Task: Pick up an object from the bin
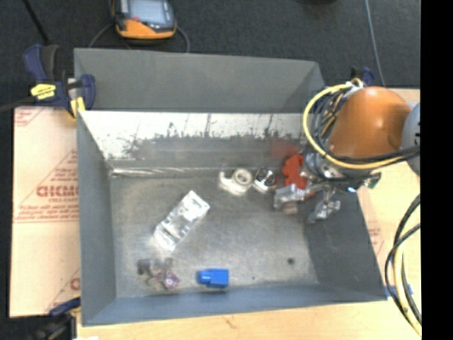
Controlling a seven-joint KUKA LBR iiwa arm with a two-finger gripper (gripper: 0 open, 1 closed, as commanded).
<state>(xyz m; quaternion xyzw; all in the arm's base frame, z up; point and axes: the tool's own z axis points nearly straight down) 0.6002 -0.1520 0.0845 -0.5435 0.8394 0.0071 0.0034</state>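
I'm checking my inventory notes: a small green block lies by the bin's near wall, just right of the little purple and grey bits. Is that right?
Not quite: the small rectangular block is blue, not green. The camera view shows it by the near wall of the grey metal bin, just right of the little purple and grey bits.

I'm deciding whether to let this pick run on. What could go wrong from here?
1. The gripper sits close to the bin's right wall, so it might scrape that wall.
2. A red thing, a small metal piece and a white roll lie crowded next to it. A grasp there may catch two things or knock one away.
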